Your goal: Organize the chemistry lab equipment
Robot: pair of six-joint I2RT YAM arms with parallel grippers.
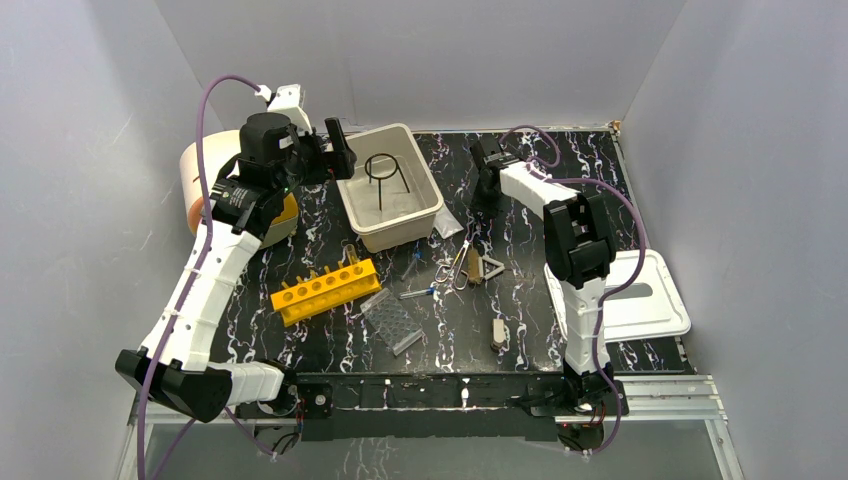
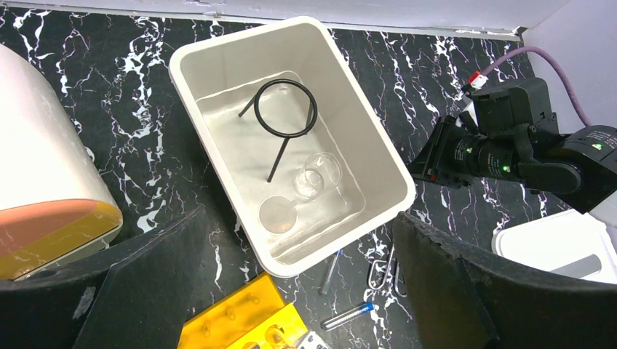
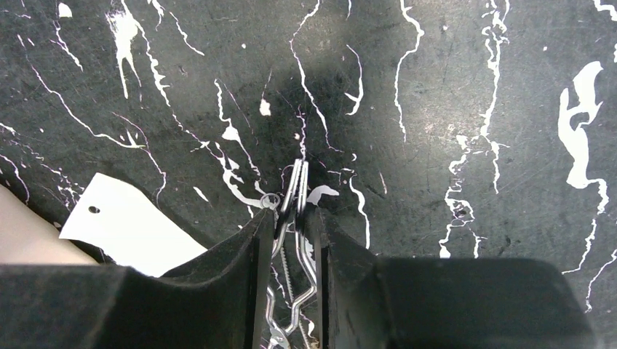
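The black wire ring-stand (image 2: 284, 109) stands in the beige tub (image 2: 378, 156) with two clear round dishes (image 2: 279, 215). My left gripper (image 2: 302, 218) is open and empty above the tub's near end; in the top view it (image 1: 340, 150) is at the tub's left rim. My right gripper (image 3: 291, 218) (image 1: 487, 195) is closing on metal forceps (image 3: 297, 189) just above the table, right of the tub. A small clear bag (image 1: 447, 222), more metal scissors-like tools (image 1: 458, 268), a pale triangle (image 1: 491, 267) and two blue-tipped tools (image 1: 416, 293) lie on the table.
A yellow tube rack (image 1: 325, 288) and a clear well plate (image 1: 390, 322) lie front left. A flat white lid (image 1: 640, 290) lies at the right. A cream and orange drum (image 1: 200, 180) stands at the far left. A small beige piece (image 1: 497, 333) lies near the front.
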